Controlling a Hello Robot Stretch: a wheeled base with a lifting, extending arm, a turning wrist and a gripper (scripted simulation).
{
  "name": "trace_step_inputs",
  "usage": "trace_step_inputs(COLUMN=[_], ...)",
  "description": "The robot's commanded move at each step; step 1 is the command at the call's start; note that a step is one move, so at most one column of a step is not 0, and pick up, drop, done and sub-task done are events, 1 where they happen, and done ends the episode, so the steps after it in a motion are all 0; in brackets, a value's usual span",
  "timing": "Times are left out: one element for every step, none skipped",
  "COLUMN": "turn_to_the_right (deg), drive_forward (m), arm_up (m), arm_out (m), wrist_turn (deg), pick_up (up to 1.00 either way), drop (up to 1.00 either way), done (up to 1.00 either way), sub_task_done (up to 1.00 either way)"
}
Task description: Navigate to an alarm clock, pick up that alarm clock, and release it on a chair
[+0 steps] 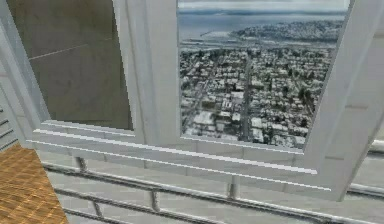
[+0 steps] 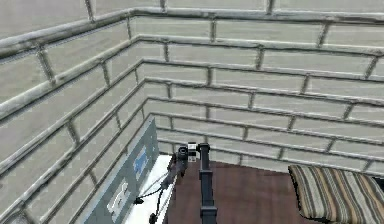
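Window [image 1: 250, 80] ahead; brick wall [image 2: 240, 80] behind claw [image 2: 152, 198]; striped cushion [image 2: 335, 192] near.

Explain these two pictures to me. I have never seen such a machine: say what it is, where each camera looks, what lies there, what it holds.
It is a wheeled robot with one extending arm, in a simulated house. The forward view looks ahead from the robot: a white-framed window over a city, a brick wall below, a wood-coloured surface at lower left. The arm side view looks sideways at a brick corner: the dark bar is the arm, the gripper at its far end. A grey boxy thing lies left of it; a dark brown surface and a striped cushion lie to the right. Whether the gripper holds anything cannot be told.
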Motion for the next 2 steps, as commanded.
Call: trace_step_inputs(turn_to_the_right=[0.0, 0.0], drive_forward=[0.0, 0.0], arm_up=[0.0, 0.0], arm_out=[0.0, 0.0], wrist_turn=[45.0, 45.0], pick_up=[0.0, 0.0], drop=[0.0, 0.0], done=[0.0, 0.0], sub_task_done=[0.0, 0.0])
